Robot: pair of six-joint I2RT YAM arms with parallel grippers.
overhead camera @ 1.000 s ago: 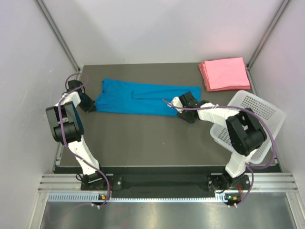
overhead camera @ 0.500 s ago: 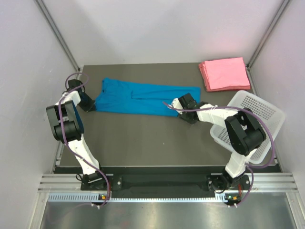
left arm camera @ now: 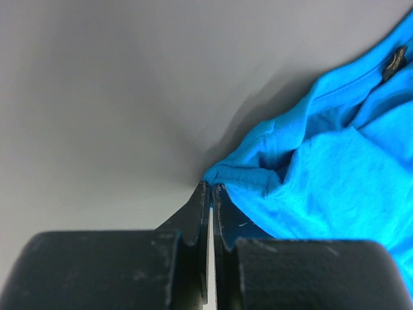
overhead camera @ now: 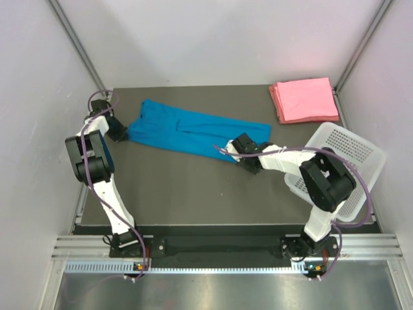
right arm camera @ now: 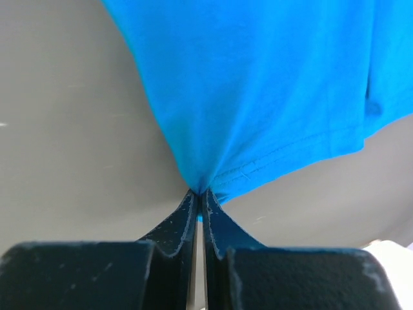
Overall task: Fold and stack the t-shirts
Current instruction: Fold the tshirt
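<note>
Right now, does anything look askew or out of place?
The basket sits skewed at the table's right edge, seemingly overhanging it. The blue shirt lies slanted, its ends pinched by the left claw and right claw. The pink stack looks tidy.

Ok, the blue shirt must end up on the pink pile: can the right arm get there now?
Likely yes. The pink pile lies far right, on that arm's side, bare table between; the basket sits off the path. But the right pincer is shut on the blue shirt.
</note>
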